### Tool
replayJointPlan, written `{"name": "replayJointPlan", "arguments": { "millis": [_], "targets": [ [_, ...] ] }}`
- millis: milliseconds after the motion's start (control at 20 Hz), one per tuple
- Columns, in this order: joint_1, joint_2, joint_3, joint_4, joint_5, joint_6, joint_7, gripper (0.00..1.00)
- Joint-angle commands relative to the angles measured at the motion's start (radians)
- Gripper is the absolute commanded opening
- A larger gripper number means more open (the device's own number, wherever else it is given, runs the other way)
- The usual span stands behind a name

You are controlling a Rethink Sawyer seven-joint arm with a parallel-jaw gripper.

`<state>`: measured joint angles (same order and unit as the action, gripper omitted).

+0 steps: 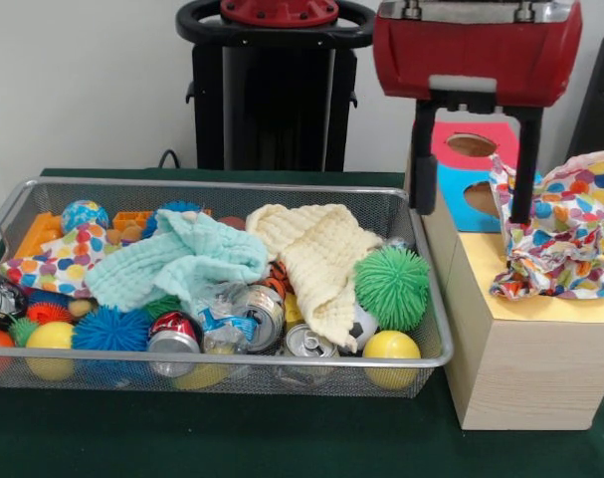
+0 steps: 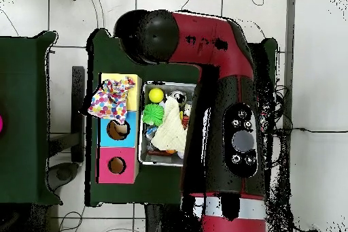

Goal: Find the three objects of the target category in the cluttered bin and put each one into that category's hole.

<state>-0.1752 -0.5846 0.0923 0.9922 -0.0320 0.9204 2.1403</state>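
My gripper [image 1: 471, 214] hangs open over the yellow-topped box [image 1: 540, 299], its two black fingers [image 1: 422, 159] spread wide. A polka-dot cloth [image 1: 565, 234] lies crumpled on the yellow top and covers the hole, which is hidden. It also shows in the overhead view [image 2: 109, 101], spilling over the box's edge. A second polka-dot cloth [image 1: 53, 261] lies at the end of the wire bin [image 1: 232, 185] away from the boxes, partly under the mint-green cloth [image 1: 182, 261]. No third polka-dot cloth shows.
The bin also holds a cream cloth [image 1: 316, 254], a green spiky ball [image 1: 392, 287], blue spiky balls, yellow balls and crushed cans [image 1: 257, 314]. The blue-topped box [image 1: 459, 199] and the red-topped box [image 1: 471, 146] stand behind the yellow one, each with an uncovered hole.
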Motion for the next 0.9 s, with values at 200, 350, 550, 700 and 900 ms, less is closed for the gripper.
{"name": "replayJointPlan", "arguments": {
  "millis": [200,350,550,700,900],
  "targets": [
    [-0.059,-0.011,0.173,0.185,-0.016,-0.008,-0.251,1.00],
    [-0.059,-0.012,0.177,0.181,-0.035,0.001,-0.238,1.00],
    [-0.066,-0.012,0.190,0.181,-0.045,0.003,-0.234,1.00],
    [-0.068,-0.011,0.194,0.178,-0.048,0.007,-0.231,1.00],
    [-0.070,-0.012,0.198,0.179,-0.055,0.008,-0.226,1.00]
  ]
}}
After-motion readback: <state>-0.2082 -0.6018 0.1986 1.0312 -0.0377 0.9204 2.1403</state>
